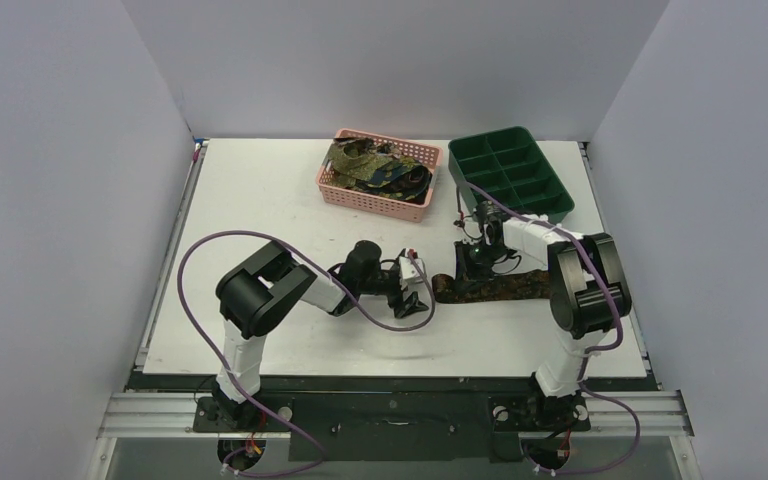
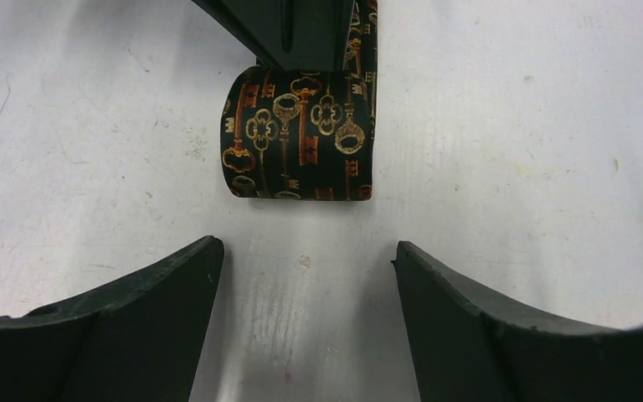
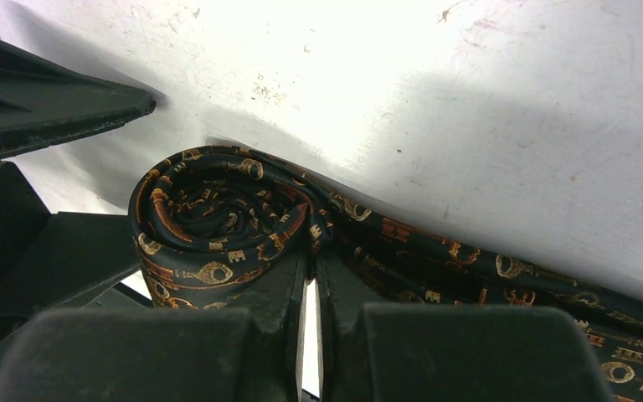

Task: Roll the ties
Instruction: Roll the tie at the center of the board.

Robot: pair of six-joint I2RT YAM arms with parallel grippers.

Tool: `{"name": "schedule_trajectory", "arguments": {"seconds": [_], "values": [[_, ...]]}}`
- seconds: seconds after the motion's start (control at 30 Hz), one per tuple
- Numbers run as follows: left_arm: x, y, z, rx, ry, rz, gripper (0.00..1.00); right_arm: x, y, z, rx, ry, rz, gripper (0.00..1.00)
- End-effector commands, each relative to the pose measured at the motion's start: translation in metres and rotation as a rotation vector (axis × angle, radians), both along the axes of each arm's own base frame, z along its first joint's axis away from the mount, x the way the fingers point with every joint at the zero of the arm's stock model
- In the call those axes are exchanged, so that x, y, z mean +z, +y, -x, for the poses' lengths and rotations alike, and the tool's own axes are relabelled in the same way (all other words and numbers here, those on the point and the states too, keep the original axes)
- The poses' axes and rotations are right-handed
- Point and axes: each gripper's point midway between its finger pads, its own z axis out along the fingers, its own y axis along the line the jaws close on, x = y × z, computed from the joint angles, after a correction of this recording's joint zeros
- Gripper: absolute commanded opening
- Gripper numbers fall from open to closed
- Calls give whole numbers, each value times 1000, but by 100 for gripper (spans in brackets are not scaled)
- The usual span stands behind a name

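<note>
A dark tie [image 1: 508, 288] patterned with gold and brown keys lies on the table, its left end wound into a loose roll [image 3: 209, 219]. My right gripper [image 3: 311, 258] is shut on the tie, pinching the fabric where the roll meets the flat tail. In the left wrist view the roll [image 2: 297, 138] stands just beyond my left gripper [image 2: 308, 255], which is open and holds nothing. The right gripper's fingers [image 2: 301, 29] are close beside the roll. From above, the left gripper [image 1: 412, 298] sits just left of the roll. More ties [image 1: 378, 168] lie heaped in the basket.
The pink mesh basket [image 1: 360, 199] stands at the back centre. A dark green tray with compartments [image 1: 558, 203] sits to its right, close behind the right arm. Bare white table [image 1: 260, 190] stretches to the left and front.
</note>
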Motion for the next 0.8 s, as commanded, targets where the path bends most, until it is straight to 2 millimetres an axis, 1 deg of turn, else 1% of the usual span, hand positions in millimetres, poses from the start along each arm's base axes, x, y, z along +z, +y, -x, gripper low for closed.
{"name": "schedule_trajectory", "arguments": {"seconds": [0.0,0.13,0.17,0.2,0.23,0.27,0.3,0.33,0.37,0.4,0.43,0.47,0.5,0.53,0.57,0.6,0.63,0.67,0.7,0.73,0.77], "values": [[19,-11,3,-11,24,45,74,-29,-31,-1,37,8,203,0],[27,-25,-2,3,40,87,78,-31,-25,2,67,8,202,0],[25,-27,-4,11,48,92,78,-31,-22,2,75,4,198,0],[29,-33,-5,19,63,109,78,-31,-20,3,79,4,193,0],[27,-36,-8,30,69,118,78,-31,-16,3,86,-2,188,0],[30,-40,-10,41,88,132,78,-31,-14,4,88,-1,180,0],[27,-42,-14,59,91,140,77,-31,-11,3,94,-10,175,0],[31,-47,-17,69,96,161,76,-30,-8,2,99,-17,170,0],[25,-47,-21,91,100,155,76,-29,-4,-1,106,-30,163,0],[28,-50,-25,106,113,170,75,-29,-1,-2,108,-35,153,0],[23,-50,-28,123,118,165,74,-28,3,-5,114,-49,146,0],[24,-52,-30,129,115,171,72,-28,6,-6,119,-50,138,0],[20,-52,-31,134,115,165,70,-26,12,-9,134,-65,130,0],[19,-52,-32,132,106,162,67,-27,15,-9,143,-66,125,0],[16,-52,-31,129,109,156,64,-24,19,-14,147,-80,118,0],[13,-49,-31,122,88,143,58,-24,23,-15,154,-83,112,0],[13,-48,-30,111,82,138,54,-21,25,-18,154,-91,105,0],[8,-44,-27,103,73,119,44,-20,27,-20,154,-94,96,0],[4,-39,-23,96,75,104,40,-17,29,-22,156,-100,86,0],[-1,-35,-21,88,65,81,32,-14,30,-23,158,-111,80,0],[-6,-27,-16,84,68,61,29,-11,30,-24,162,-119,73,0]]}}
